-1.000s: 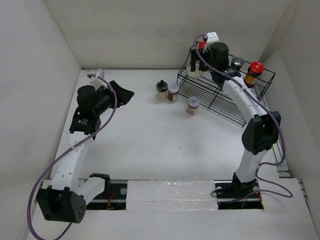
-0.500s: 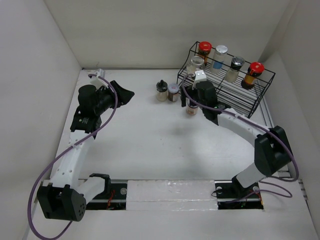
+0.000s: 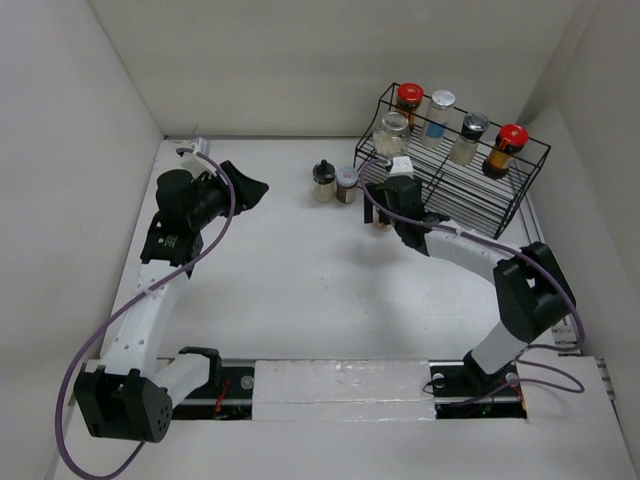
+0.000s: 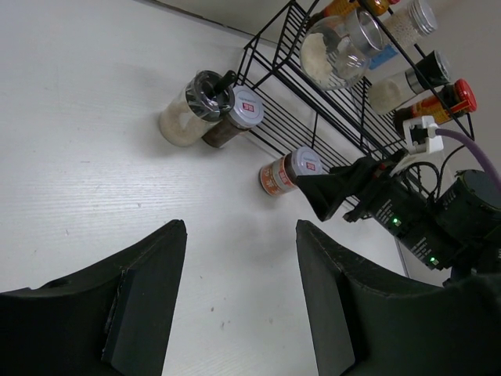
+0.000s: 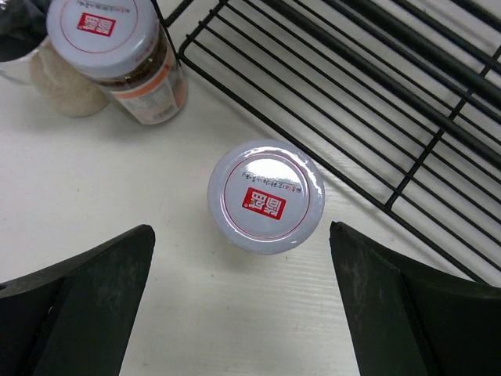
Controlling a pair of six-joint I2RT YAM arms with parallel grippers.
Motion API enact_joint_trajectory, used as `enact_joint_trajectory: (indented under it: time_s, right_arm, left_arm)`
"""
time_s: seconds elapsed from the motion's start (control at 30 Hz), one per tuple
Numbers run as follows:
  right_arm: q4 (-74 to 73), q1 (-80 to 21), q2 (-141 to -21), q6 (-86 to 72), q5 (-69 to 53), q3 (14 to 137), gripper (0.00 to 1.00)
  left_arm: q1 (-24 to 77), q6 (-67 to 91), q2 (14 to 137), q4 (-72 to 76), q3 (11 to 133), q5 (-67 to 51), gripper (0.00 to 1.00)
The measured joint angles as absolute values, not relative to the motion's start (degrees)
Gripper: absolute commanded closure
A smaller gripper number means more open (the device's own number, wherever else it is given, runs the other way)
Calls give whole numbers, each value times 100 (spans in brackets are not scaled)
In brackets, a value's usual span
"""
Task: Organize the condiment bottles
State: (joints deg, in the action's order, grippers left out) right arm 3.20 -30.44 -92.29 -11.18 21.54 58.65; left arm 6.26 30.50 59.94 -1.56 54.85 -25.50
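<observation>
Grey-lidded jar [image 5: 265,196] midway between the wide-spread right fingers [image 5: 78,301]

The white table [image 3: 300,290] carries a black wire rack [image 3: 470,205] standing at its far right corner. On the tabletop off the rack's front-left corner two jars stand side by side: a pale-filled jar with a black lid [image 3: 323,181] on the side away from the rack, and a dark-filled jar with a grey lid [image 3: 346,183] just beside the rack's wires. An orange-labelled jar with a grey lid [image 5: 265,196] stands upright further along the rack's front edge, close to the wires but apart from them.
</observation>
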Motion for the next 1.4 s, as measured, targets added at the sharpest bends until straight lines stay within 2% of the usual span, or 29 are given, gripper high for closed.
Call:
enact_joint_trajectory:
  time_s: [0.5, 0.57, 0.7, 0.93, 1.1, 1.23, 1.4]
  right_arm:
    - [604, -2961, -10044, -1177, 2532, 6136, 12]
    - [733, -2961, -10136, -1138, 2624, 6189, 24]
    - [840, -2961, -10200, -1068, 2749, 6193, 40]
    - [705, -3284, -10075, -921, 2836, 6180, 42]
    - [285, -3745, -8917, -576, 2508, 6097, 44]
    - [401, -3319, -7935, -497, 2003, 6348, 44]
    - [637, -2373, -7734, -384, 1835, 6930, 44]
  left_arm:
    - [626, 3050, 6036, -156, 5485, -2552, 46]
    - [626, 3050, 6038, -156, 5485, -2552, 46]
    - [626, 3048, 6038, -156, 5485, -2569, 46]
    - [626, 3050, 6042, -156, 5485, -2569, 46]
    - [626, 3050, 6095, -154, 5485, -2591, 46]
    - [626, 3048, 6095, -152, 5485, -2593, 46]
    - [626, 3050, 6084, -152, 5485, -2591, 46]
